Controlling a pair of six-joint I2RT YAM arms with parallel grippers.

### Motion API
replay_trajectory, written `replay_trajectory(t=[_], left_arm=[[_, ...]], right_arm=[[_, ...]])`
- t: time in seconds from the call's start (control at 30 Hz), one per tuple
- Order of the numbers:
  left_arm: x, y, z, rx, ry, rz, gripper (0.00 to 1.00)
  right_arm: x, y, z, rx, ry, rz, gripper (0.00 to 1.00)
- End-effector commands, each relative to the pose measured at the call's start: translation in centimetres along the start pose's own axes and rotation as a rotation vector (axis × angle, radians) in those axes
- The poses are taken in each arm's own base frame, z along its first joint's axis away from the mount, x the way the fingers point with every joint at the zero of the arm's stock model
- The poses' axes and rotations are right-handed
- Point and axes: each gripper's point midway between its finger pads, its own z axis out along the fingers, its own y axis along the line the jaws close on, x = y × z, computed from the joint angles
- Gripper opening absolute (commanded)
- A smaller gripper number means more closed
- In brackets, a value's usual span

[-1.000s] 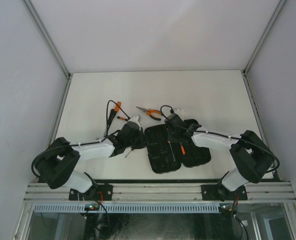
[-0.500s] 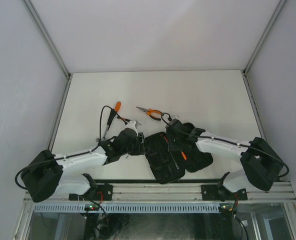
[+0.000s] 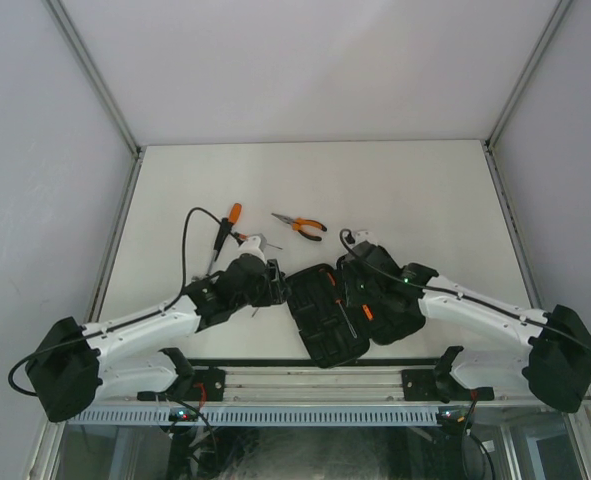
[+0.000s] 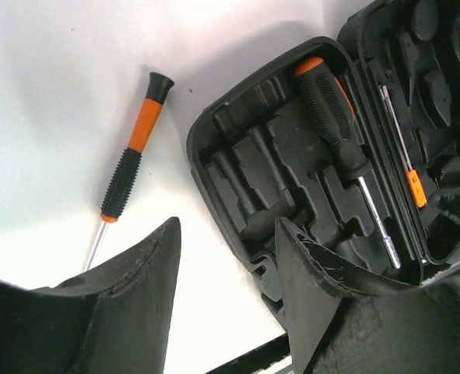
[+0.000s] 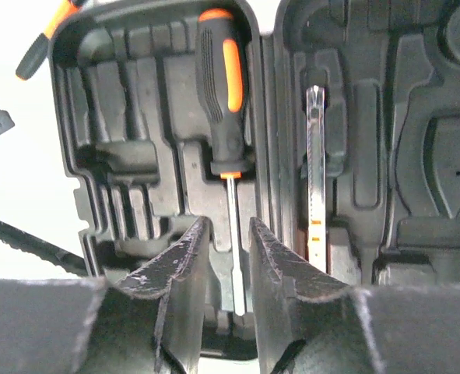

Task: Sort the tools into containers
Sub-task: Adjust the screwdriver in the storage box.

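The black tool case (image 3: 327,335) lies open near the table's front edge. In the right wrist view a thick orange-and-black screwdriver (image 5: 222,86) rests in a moulded slot of the case (image 5: 136,117). Its thin shaft runs between the tips of my right gripper (image 5: 226,226), which is open and not touching it. A thin metal tool (image 5: 315,171) lies in the other half. My left gripper (image 4: 226,226) is open and empty at the case's left edge (image 4: 237,195). A thin screwdriver (image 4: 132,167) lies on the table beside it. Needle-nose pliers (image 3: 301,225) lie behind the case.
The thin screwdriver (image 3: 225,228) lies left of the pliers on the white table (image 3: 425,190). A black cable loops above my left arm (image 3: 135,335). Grey walls close the table on three sides, and a metal rail (image 3: 315,385) runs along its near edge.
Both grippers have opened. Both arms have risen higher and spread outward, and the right gripper has moved nearer over the case. The case has turned slightly.
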Motion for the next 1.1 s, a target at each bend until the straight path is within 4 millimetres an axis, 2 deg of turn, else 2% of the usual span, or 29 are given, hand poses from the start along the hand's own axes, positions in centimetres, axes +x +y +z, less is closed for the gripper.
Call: replay_trajectory(t=[0.0, 0.07, 0.23, 0.5, 0.67, 1.07], left_arm=[[-2.9, -3.4, -0.4, 0.038, -0.044, 0.041, 0.54], [-3.2, -4.8, -0.1, 0.045, -0.037, 0.054, 0.52], [-3.6, -8.0, 1.7, 0.033, -0.012, 0.076, 0.51], [-1.2, -11.2, 6.2, 0.001, 0.084, 0.083, 0.48], [-0.7, -11.3, 7.8, -0.043, 0.102, 0.092, 0.46], [-1.0, -10.5, 9.0, -0.117, 0.086, 0.114, 0.40]], right_arm=[[1.9, -0.3, -0.9, 0.002, 0.008, 0.011, 0.24], [3.2, -0.4, -0.9, -0.020, 0.017, 0.032, 0.21], [4.9, -0.4, -1.0, -0.086, 0.007, 0.100, 0.19], [5.9, -0.8, -1.2, -0.104, 0.001, 0.121, 0.19], [6.1, -0.9, -1.3, -0.108, 0.000, 0.121, 0.19], [6.3, -0.5, -1.2, -0.139, 0.010, 0.110, 0.17]])
